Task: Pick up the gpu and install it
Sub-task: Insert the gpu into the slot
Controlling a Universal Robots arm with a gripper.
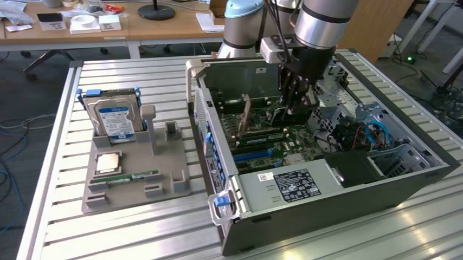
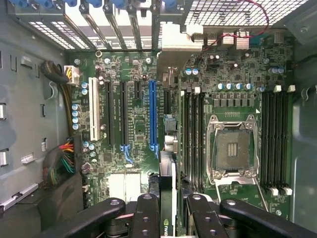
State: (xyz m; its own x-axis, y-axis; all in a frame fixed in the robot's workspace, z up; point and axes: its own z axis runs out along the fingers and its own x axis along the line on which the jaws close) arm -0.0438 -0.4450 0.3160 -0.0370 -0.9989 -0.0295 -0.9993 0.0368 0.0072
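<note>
My gripper (image 1: 295, 105) reaches down into the open computer case (image 1: 311, 189). In the wrist view its black fingers (image 2: 146, 213) are shut on the gpu (image 2: 167, 171), a thin card seen edge-on that runs from between the fingers toward the rear slot openings. The card hangs above the motherboard (image 2: 133, 94), just beside the long blue expansion slot (image 2: 152, 114). In the exterior view the gpu (image 1: 248, 116) stands upright inside the case, on the exterior view's left of the gripper. Whether its edge touches the slot I cannot tell.
A grey parts holder (image 1: 137, 184) on the slatted table carries a hard drive (image 1: 116, 119), a processor chip (image 1: 108, 161) and a memory stick (image 1: 134, 176). Inside the case are the empty processor socket (image 2: 233, 148), memory slots (image 2: 190, 139) and cable bundles (image 2: 62, 163).
</note>
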